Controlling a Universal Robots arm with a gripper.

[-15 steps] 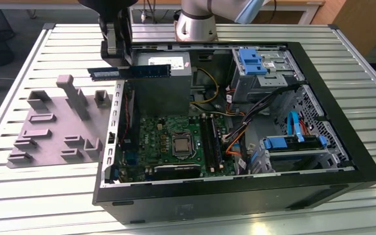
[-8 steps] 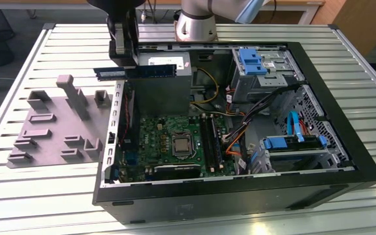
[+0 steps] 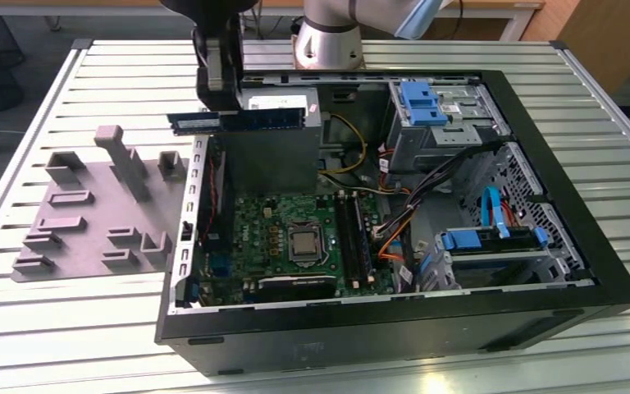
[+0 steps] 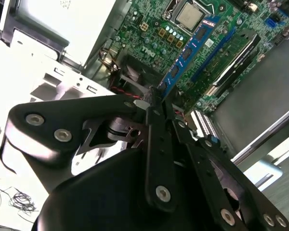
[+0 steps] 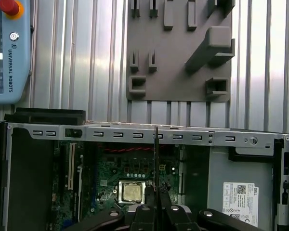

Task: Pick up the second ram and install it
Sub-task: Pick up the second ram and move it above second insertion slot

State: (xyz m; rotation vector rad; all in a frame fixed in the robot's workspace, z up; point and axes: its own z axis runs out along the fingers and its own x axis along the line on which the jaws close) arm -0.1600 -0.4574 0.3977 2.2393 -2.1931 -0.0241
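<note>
My gripper (image 3: pixel 222 108) is shut on the second ram (image 3: pixel 239 121), a blue-green stick with dark chips and a white label. In the exterior view it hangs level in the air above the back left corner of the open computer case (image 3: pixel 403 328), well above the motherboard (image 3: pixel 255 226). In the second wrist view the second ram (image 4: pixel 190 53) sticks out from between the fingers (image 4: pixel 156 125) toward the board. The first wrist view has the second ram (image 5: pixel 156 159) edge-on as a thin dark line rising from the gripper (image 5: pixel 156 195). The black memory slots (image 3: pixel 350 238) lie beside the processor (image 3: pixel 304 244).
A grey holder plate (image 3: pixel 85 222) with raised blocks lies on the slatted table at the exterior view's left of the case. Inside the case are a power supply (image 3: pixel 271 152), blue drive cages (image 3: pixel 425 103) and loose cables (image 3: pixel 403 222). A teach pendant (image 5: pixel 7 48) rests on the table.
</note>
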